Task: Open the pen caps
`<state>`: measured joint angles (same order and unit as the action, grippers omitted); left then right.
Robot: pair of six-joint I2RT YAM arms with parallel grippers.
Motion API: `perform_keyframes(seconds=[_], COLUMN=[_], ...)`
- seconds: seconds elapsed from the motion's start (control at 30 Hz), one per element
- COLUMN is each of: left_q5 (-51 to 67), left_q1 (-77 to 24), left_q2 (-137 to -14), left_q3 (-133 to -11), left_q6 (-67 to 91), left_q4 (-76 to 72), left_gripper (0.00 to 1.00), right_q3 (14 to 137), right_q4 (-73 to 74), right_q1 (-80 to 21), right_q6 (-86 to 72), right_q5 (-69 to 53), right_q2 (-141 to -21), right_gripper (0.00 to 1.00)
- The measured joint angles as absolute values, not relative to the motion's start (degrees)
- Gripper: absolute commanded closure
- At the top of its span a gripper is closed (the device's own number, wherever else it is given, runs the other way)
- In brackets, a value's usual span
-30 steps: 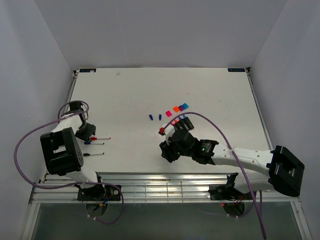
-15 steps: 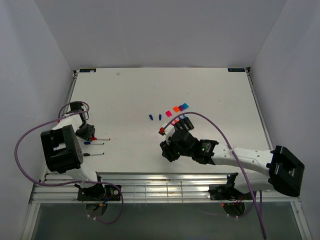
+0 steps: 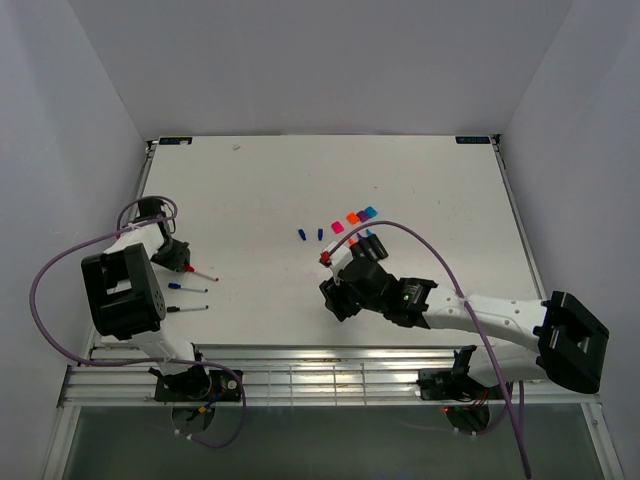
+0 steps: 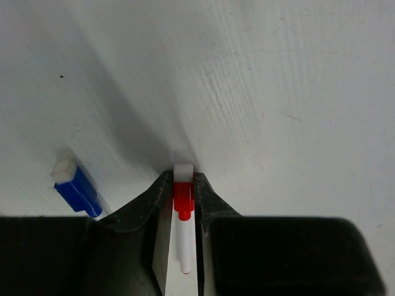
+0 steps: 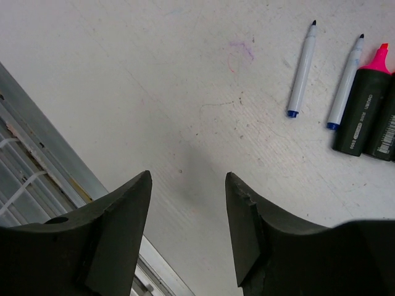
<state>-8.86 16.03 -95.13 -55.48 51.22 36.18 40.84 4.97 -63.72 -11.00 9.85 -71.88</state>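
Smooth matte white desk (image 3: 420, 180), finely scratched and faintly ink-smudged when seen up close. Near its middle, a loose scatter of small blocky plastic caps (image 3: 352, 217): two blue, then pink, orange, purple and cyan, all lying apart from any pen. Toward the left edge, two thin loose pens (image 3: 190, 308) lying roughly parallel.

Left arm (image 3: 125, 290) folded back over its base, forearm reaching toward the desk's left edge, wrist tipped down at the surface. Left pincer (image 4: 183, 185) closed tight on a slim white pen (image 4: 184, 246), its black fingers (image 4: 157, 197) squeezing the glossy red cap (image 4: 183, 198) from both sides, with a small square white end poking just past the tips. To the left of that, flat on the desk, a blue cap (image 4: 77, 191) with a similar white stub, clear of the pincer.

Right arm (image 3: 480, 315) stretched low and leftward across the near half of the desk. Right pincer (image 5: 188, 185) spread wide, gripping nothing, hovering over bare desk close to the metal rail (image 5: 24, 123) at the near edge; not touching the surface. Off to its right, two uncapped white pens (image 5: 302, 71), slender, with dark nibs and blue end plugs, lying side by side, and next to them stubby black markers (image 5: 361, 117), one with a bare pink chisel tip
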Motion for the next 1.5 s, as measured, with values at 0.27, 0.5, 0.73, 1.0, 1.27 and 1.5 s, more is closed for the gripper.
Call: perform_keyframes(seconds=[0.27, 0.5, 0.73, 1.0, 1.27, 1.5], left_q5=[-1.13, 9.17, 19.59, 31.03, 33.61, 33.19], left_q1=[16.01, 13.82, 0.71, -10.46, -12.69, -14.13], left_q2=[-97.65, -95.33, -82.91, -76.03, -74.02, -72.62], left_q3=[-60.36, -61.21, -55.33, -46.98, -44.47, -44.14], left_q6=[51.05, 49.17, 44.12, 42.37, 43.75, 47.53], left_q4=[34.06, 28.40, 17.12, 4.36, -0.95, -1.83], left_gripper=[1.00, 1.00, 1.00, 1.00, 1.00, 1.00], right_q3=[44.91, 49.52, 55.66, 56.47, 55.48, 53.87], right_q4=[7.27, 7.64, 5.32, -8.38, -23.07, -30.24], right_q1=[-62.94, -58.74, -48.75, -41.93, -40.58, -40.93], right_q6=[-11.46, -13.13, -16.78, -26.39, -36.21, -40.23], right_q5=[14.94, 13.02, -5.10, -27.68, -37.60, -40.38], right_q2=[-72.14, -75.35, -82.76, -88.42, -92.14, -95.98], right_gripper=[0.10, 0.10, 0.02, 0.09, 0.20, 0.32])
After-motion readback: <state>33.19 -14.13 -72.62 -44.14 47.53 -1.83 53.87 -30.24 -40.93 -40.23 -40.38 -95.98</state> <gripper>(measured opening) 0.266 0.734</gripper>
